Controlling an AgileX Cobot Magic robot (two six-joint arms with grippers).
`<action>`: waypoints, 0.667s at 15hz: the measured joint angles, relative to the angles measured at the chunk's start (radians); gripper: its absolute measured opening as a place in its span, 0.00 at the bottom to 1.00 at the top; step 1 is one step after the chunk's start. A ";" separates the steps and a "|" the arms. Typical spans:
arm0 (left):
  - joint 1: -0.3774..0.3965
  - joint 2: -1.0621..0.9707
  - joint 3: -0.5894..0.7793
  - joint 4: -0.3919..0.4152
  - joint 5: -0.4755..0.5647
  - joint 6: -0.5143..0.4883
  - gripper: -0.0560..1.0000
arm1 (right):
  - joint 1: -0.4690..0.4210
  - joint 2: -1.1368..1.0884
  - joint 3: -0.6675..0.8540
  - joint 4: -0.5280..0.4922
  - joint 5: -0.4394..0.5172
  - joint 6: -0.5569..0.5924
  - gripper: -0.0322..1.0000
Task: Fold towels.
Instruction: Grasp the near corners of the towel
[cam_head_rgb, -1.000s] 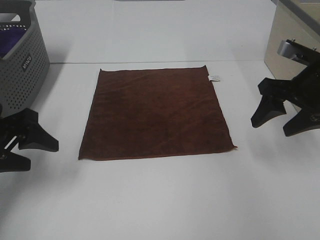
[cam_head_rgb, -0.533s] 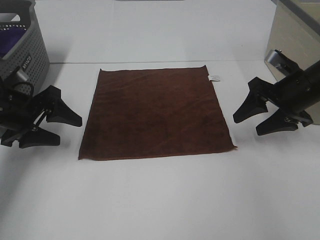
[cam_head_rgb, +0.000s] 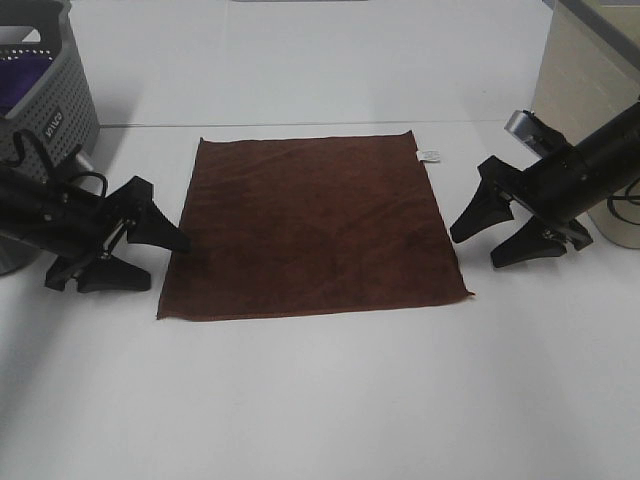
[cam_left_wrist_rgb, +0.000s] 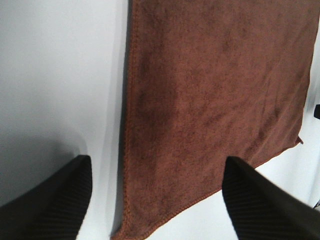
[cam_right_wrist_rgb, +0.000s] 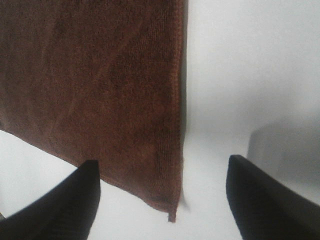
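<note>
"Where's the towel (cam_head_rgb: 310, 225)?"

"Flat on the white table (cam_head_rgb: 320, 400), between the two sets of fingers. It's a soft reddish-brown square with stitched hems."

"Gripped?"

"No. The left gripper (cam_head_rgb: 167, 263) and right gripper (cam_head_rgb: 476, 249) are both spread wide and empty, one at each side edge."

"And the basket (cam_head_rgb: 45, 140)?"

"Grey perforated plastic, behind the left fingers, with something purple (cam_head_rgb: 20, 85) inside."

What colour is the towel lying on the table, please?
Dark reddish-brown towel, clearest in the exterior high view.

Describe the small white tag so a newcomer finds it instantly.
On the white table, a dark reddish-brown square towel lies flat in the middle. At its far right corner a small white tag sticks out past the hem, the only pale mark on the dark cloth.
</note>
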 joint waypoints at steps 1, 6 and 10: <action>-0.028 0.026 -0.022 -0.010 0.016 -0.003 0.71 | 0.000 0.018 -0.009 0.006 0.001 0.000 0.68; -0.107 0.085 -0.103 -0.042 0.029 -0.031 0.71 | 0.033 0.077 -0.033 0.094 0.021 -0.003 0.68; -0.132 0.103 -0.120 -0.038 0.018 -0.054 0.54 | 0.091 0.117 -0.060 0.141 0.018 -0.002 0.50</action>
